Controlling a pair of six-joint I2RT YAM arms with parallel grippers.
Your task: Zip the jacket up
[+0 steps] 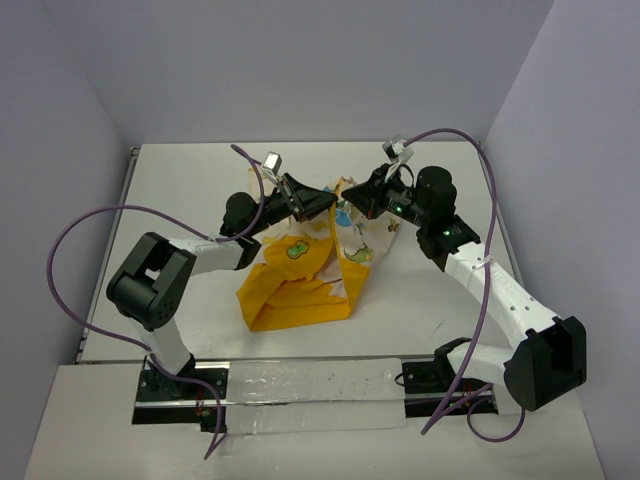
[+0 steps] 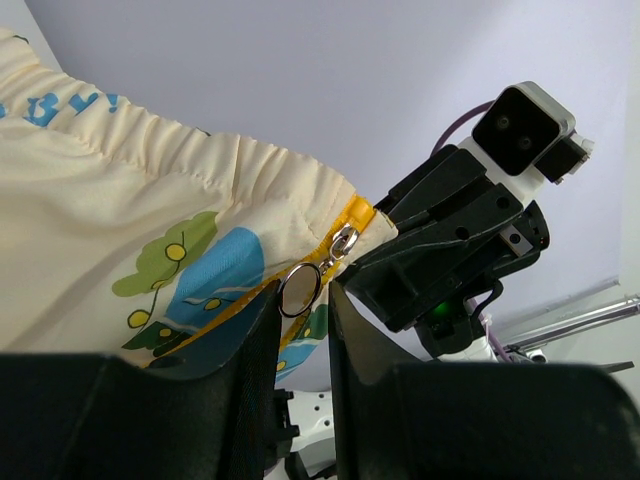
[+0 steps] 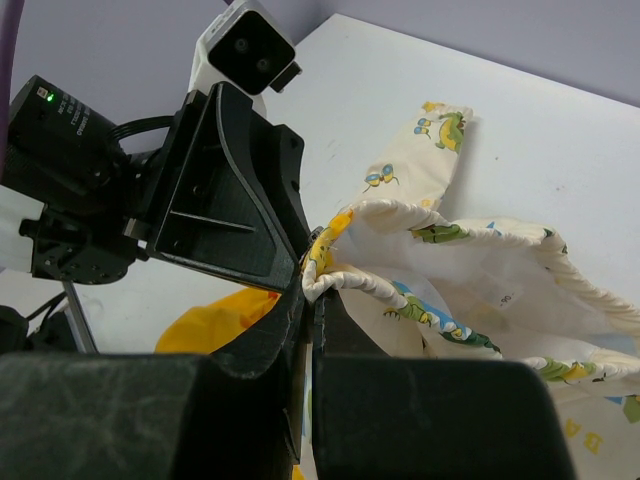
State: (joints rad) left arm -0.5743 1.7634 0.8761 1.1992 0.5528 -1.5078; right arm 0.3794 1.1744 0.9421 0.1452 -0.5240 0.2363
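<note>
The right end effector holds the jacket [image 1: 300, 285] up above the bench [image 1: 180, 180], its yellow part resting on the surface. The left end effector [image 2: 303, 300], nearly closed, does not yet pinch the zipper ring [image 2: 299, 290]; the right end effector [image 3: 308, 300] clamps the gathered hem [image 3: 345, 281].

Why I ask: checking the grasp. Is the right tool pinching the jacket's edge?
Yes, the right tool is closed on the jacket at its cream gathered edge.

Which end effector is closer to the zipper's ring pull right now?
Left. The zipper pull ring sits between the fingertips of the left end effector. The right end effector is clamped on the edge of the jacket just beyond the ring, slightly farther away.
</note>
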